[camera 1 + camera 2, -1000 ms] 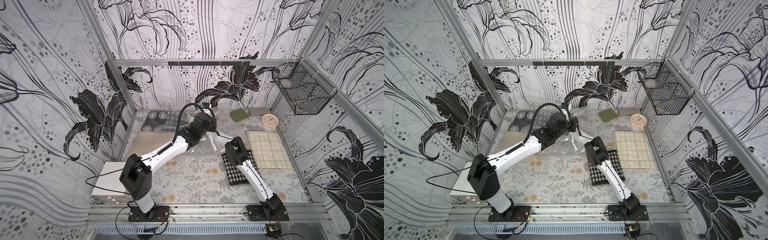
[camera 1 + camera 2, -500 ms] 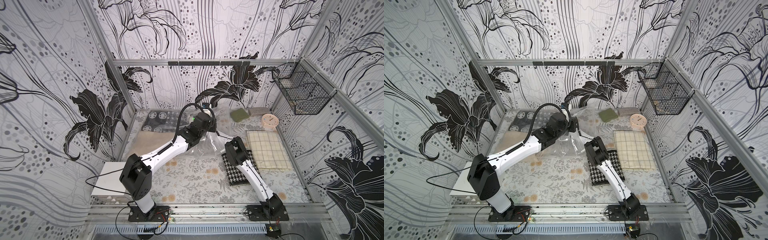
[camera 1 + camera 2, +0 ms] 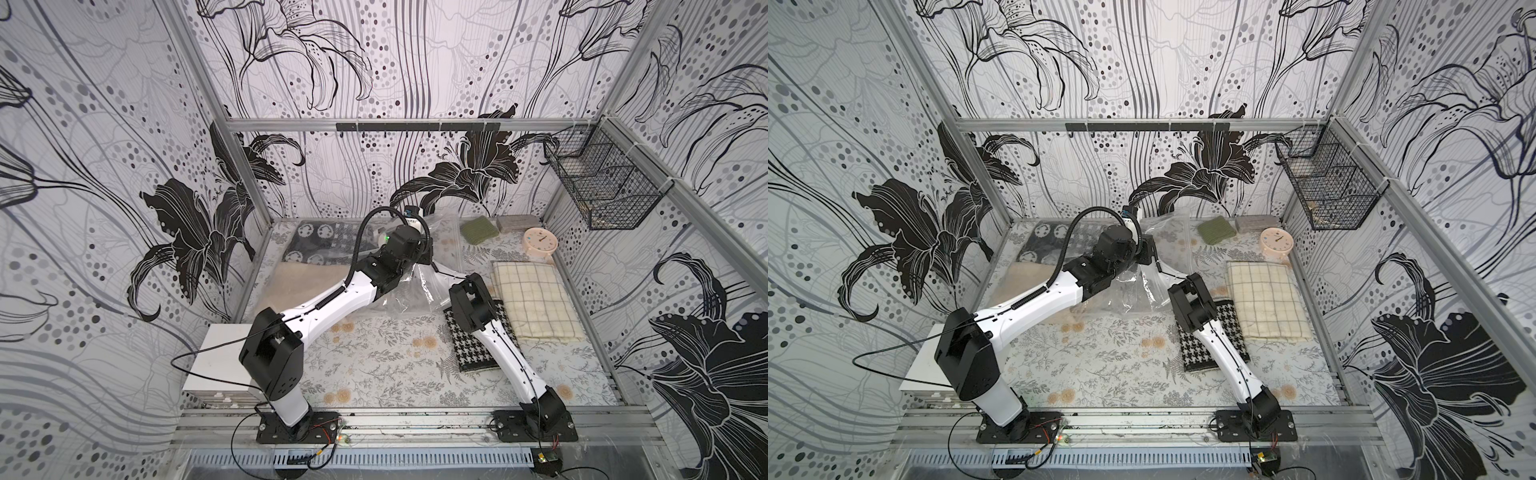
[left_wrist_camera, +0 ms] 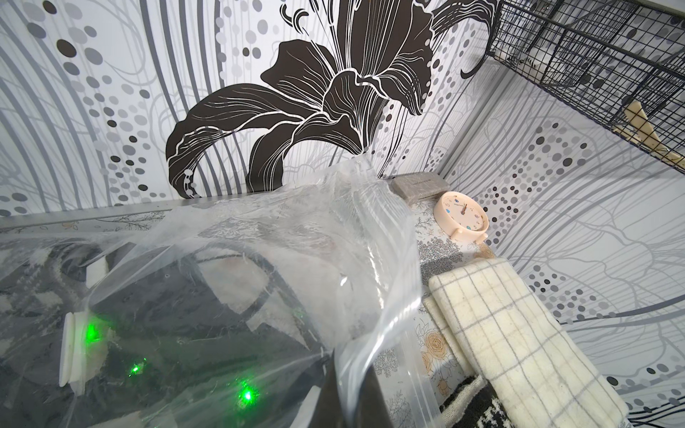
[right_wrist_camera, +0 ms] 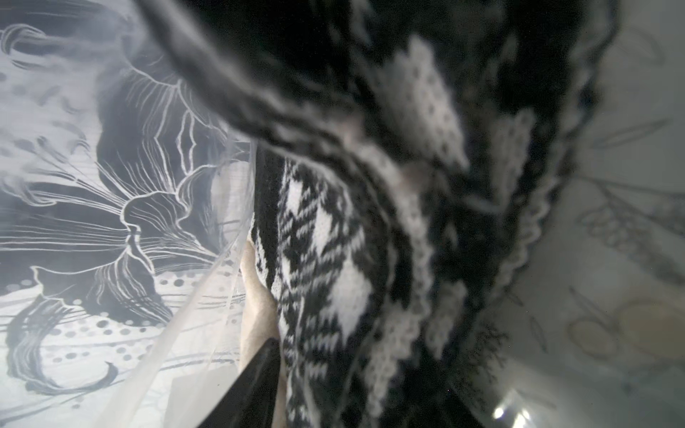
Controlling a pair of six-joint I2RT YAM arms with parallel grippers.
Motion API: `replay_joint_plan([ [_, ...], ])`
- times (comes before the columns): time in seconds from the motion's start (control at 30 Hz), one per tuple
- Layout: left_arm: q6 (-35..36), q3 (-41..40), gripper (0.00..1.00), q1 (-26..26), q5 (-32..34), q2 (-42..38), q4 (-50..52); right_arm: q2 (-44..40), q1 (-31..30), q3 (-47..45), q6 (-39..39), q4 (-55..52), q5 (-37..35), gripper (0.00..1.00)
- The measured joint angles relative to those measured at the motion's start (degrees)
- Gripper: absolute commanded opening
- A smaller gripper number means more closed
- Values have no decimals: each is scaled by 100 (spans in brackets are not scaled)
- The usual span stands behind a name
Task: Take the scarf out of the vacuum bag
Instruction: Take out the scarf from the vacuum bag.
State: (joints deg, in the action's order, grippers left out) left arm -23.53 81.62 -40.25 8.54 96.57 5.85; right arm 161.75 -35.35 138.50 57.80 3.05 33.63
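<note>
The vacuum bag [image 3: 409, 291] [image 3: 1133, 291] is crinkly clear plastic lying mid-table, and its white valve disc [image 4: 70, 348] shows in the left wrist view. My left gripper [image 4: 348, 367] [image 3: 426, 255] is shut on the bag's open edge and holds it lifted. The scarf [image 5: 315, 259] is a black-and-white knit; it shows at the back left [image 3: 316, 245], through the plastic. My right gripper [image 5: 356, 370] reaches inside the bag, its jaws closed on the scarf's folds. One black finger [image 5: 259, 370] shows beside the knit. In both top views this gripper is hidden under the left arm and the plastic.
A beige textile [image 3: 299, 282] lies beside the scarf. A houndstooth cloth [image 3: 478, 353] lies under the right arm, next to a cream checked cloth [image 3: 532, 299]. A pink clock [image 3: 540, 241], a green cloth [image 3: 478, 228], a grey block [image 3: 517, 222], a wire basket [image 3: 602, 187] and a white box [image 3: 220, 361] stand around.
Both arms stay where they were. The right gripper's jaws have drawn a little closer together around the scarf.
</note>
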Motion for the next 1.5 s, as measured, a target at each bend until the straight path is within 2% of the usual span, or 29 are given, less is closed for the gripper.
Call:
replay_joint_plan([
  [0.17,0,0,0,0,7,0,0,0,0,0,-20,-9,-4,36],
  [0.33,0,0,0,-2,15,0,0,0,0,-2,-57,-20,2,16],
  [0.53,2,0,0,-2,33,11,26,-2,-2,-313,-155,125,-7,0],
  [1.07,17,0,0,-33,48,87,26,-455,-9,-1250,-227,557,-17,0],
  [1.5,20,0,0,-66,44,109,-9,-1145,68,-2304,-435,638,0,0],
])
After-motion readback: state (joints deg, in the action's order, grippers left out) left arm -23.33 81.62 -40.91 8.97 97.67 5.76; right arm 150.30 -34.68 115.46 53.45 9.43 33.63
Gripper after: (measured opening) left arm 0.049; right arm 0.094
